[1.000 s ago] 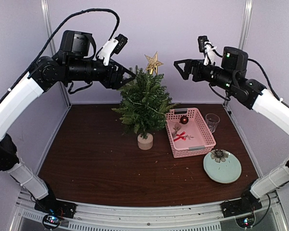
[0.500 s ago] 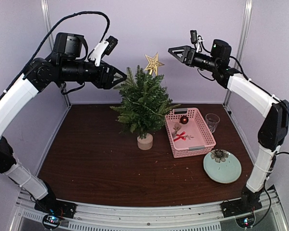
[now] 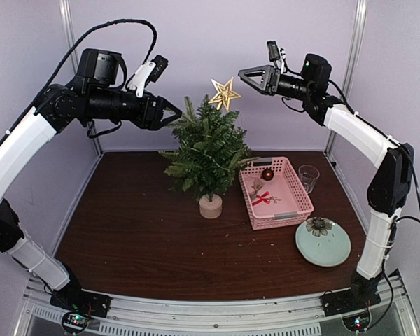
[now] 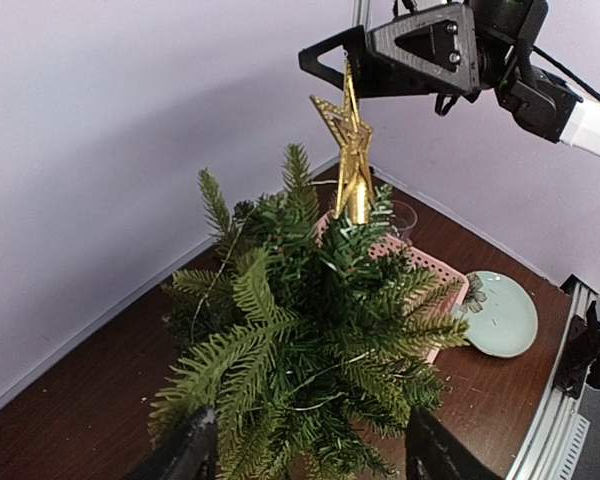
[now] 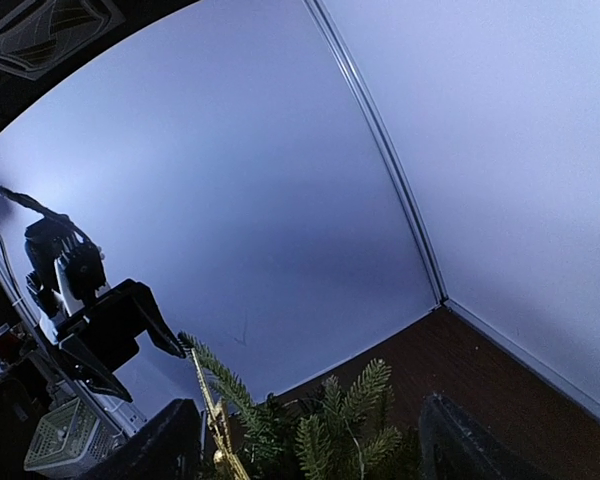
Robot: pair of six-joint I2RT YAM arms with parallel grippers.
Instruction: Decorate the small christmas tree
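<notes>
The small green fir christmas tree (image 3: 208, 150), with its round pale wooden foot, stands upright on the dark brown wooden table (image 3: 126, 238), just left of the pink plastic basket (image 3: 294, 203). A shiny gold star (image 3: 224, 93) sits on its top, a bit tilted, so that part looks done. A small red ball (image 3: 267, 174) and a red bow (image 3: 261, 198) lie in the basket, so we think more hanging is left.

The left claw (image 3: 173, 112) is spread apart by the tree and holds nothing. The right claw (image 3: 242, 73) is spread apart too, close by the star. Maybe it touches the star, but we cannot tell. We see no words to read.
</notes>
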